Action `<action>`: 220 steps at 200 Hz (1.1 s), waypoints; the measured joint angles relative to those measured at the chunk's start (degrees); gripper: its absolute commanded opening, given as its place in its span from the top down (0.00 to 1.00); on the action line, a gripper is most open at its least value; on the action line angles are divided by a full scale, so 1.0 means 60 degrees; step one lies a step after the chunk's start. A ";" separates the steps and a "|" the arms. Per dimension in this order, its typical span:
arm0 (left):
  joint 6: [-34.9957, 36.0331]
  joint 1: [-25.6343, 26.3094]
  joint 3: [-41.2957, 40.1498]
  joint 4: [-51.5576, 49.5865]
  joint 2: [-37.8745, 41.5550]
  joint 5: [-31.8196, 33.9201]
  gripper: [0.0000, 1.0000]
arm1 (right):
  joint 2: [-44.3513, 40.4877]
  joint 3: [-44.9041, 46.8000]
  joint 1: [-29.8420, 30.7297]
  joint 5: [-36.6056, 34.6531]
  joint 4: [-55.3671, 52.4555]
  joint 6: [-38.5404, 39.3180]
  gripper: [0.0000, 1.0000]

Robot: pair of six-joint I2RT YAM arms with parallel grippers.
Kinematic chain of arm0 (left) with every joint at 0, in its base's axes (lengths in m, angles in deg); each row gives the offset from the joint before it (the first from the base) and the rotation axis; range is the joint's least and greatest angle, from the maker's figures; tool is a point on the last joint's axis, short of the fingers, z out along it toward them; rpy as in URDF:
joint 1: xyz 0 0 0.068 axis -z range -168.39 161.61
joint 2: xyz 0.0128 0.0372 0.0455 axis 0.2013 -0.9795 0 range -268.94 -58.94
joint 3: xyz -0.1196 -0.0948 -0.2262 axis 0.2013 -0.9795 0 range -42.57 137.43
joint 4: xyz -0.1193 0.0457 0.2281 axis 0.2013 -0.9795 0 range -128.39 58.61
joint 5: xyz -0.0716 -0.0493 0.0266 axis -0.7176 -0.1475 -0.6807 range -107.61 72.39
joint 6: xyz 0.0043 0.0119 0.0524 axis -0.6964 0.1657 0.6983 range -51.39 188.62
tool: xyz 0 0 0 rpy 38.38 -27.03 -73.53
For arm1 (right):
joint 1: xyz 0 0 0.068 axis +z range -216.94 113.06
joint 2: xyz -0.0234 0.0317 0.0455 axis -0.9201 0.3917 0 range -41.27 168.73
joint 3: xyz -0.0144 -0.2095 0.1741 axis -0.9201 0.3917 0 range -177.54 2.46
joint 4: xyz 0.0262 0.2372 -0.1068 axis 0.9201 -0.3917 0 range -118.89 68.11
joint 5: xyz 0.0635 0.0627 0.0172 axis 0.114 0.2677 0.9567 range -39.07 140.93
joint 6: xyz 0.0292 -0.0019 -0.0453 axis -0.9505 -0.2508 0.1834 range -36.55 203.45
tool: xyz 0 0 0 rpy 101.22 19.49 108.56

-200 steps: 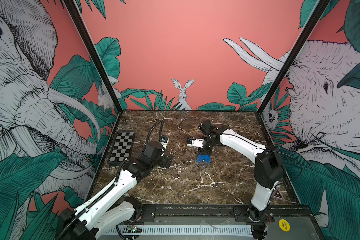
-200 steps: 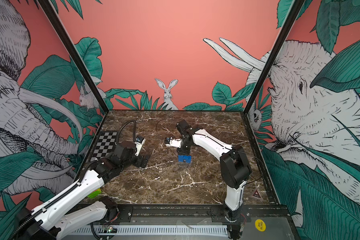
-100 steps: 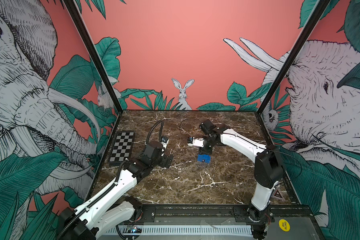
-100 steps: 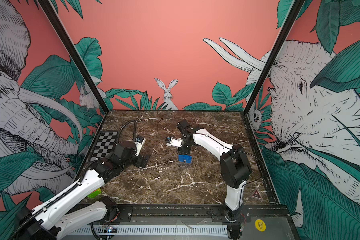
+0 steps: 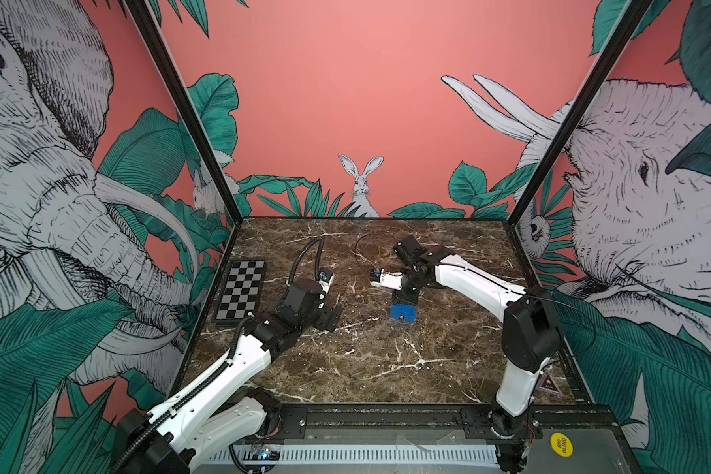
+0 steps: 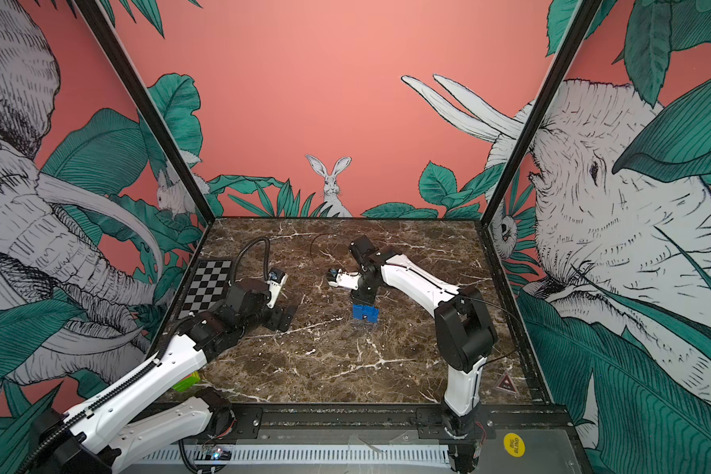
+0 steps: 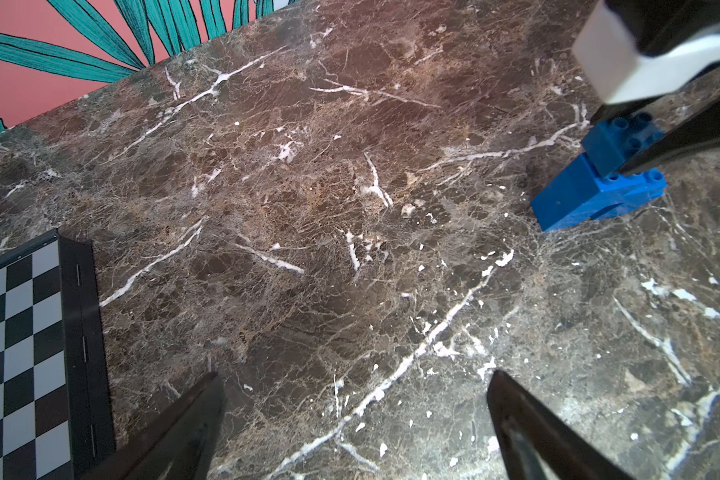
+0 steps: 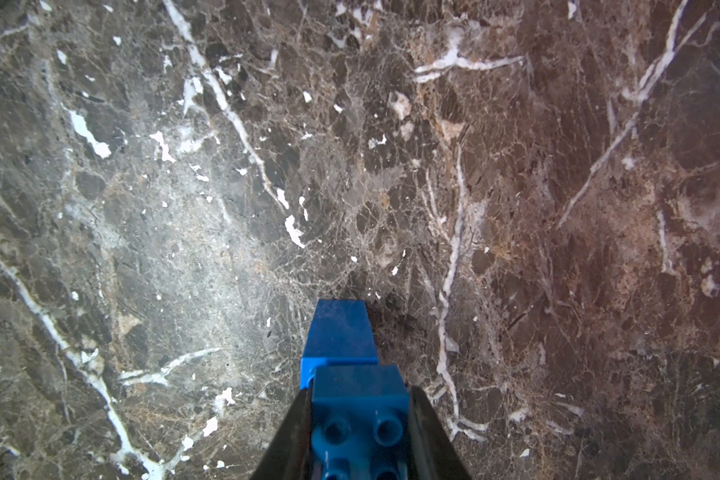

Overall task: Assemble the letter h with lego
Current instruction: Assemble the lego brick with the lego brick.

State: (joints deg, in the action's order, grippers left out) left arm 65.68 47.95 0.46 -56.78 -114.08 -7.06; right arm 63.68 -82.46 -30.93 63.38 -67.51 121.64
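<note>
The lego stands mid-table as a small blue stack (image 5: 403,314) (image 6: 365,315). In the left wrist view it has a wider lower part (image 7: 591,199) with a square studded brick (image 7: 612,145) on one end. My right gripper (image 5: 406,301) (image 8: 360,392) points down and is shut on that top brick (image 8: 360,411), one black finger against each side. The lower part (image 8: 339,332) rests on the marble. My left gripper (image 5: 331,318) (image 7: 355,380) is open and empty, low over the marble, well to the left of the stack. No finished letter h shows.
A black-and-white chessboard (image 5: 241,293) (image 7: 17,353) lies by the left wall, beside my left arm. A green-yellow cube (image 6: 187,379) peeks out from under the left arm near the front edge. Printed walls close in the marble table (image 5: 366,369) on three sides.
The right wrist has shifted very slightly over the blue stack, still shut on the top brick. The left arm has not moved.
</note>
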 measured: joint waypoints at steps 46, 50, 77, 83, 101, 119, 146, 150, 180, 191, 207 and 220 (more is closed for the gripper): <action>0.0000 0.0000 0.0000 0.0000 0.0000 0.0004 0.01 | -0.0160 0.0200 0.0055 -0.0127 0.0288 -0.0120 1.00; 0.0000 0.0000 0.0000 0.0000 0.0000 0.0004 0.01 | -0.0193 0.0237 0.0062 -0.0142 0.0302 -0.0120 1.00; 0.0000 0.0000 0.0000 0.0000 0.0000 0.0007 0.01 | -0.0441 0.0444 0.0073 -0.0149 0.0266 -0.0120 1.00; 0.0000 0.0000 0.0000 0.0000 0.0000 0.0007 0.01 | -0.0466 0.0452 0.0076 -0.0153 0.0255 -0.0120 1.00; 0.0000 0.0000 0.0000 -0.0004 0.0000 0.0004 0.01 | -0.0466 0.0452 0.0113 -0.0157 0.0226 -0.0120 1.00; 0.0000 0.0000 0.0000 0.0000 0.0000 0.0004 0.01 | -0.0466 0.0452 0.0189 -0.0157 0.0164 -0.0120 1.00; 0.0000 0.0000 0.0000 0.0000 0.0000 0.0007 0.01 | -0.0455 0.0452 0.0240 -0.0153 0.0117 -0.0120 1.00; 0.0000 0.0000 0.0000 0.0000 0.0000 0.0007 0.01 | -0.0452 0.0452 0.0244 -0.0149 0.0117 -0.0120 1.00; 0.0000 0.0000 0.0000 0.0000 0.0000 0.0007 0.01 | -0.0437 0.0452 0.0244 -0.0157 0.0127 -0.0120 1.00; 0.0000 0.0000 0.0000 -0.0004 0.0000 0.0007 0.01 | -0.0433 0.0452 0.0244 -0.0164 0.0131 -0.0117 1.00; 0.0000 0.0000 0.0000 -0.0004 -0.0004 0.0004 0.01 | -0.0419 0.0452 0.0244 -0.0178 0.0127 -0.0117 1.00; 0.0000 0.0000 0.0000 -0.0004 -0.0007 0.0004 0.01 | -0.0408 0.0452 0.0244 -0.0182 0.0127 -0.0113 1.00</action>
State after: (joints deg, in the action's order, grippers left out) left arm 65.68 47.95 0.46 -56.80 -114.12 -7.04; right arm 61.23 -79.75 -29.47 62.28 -66.75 120.97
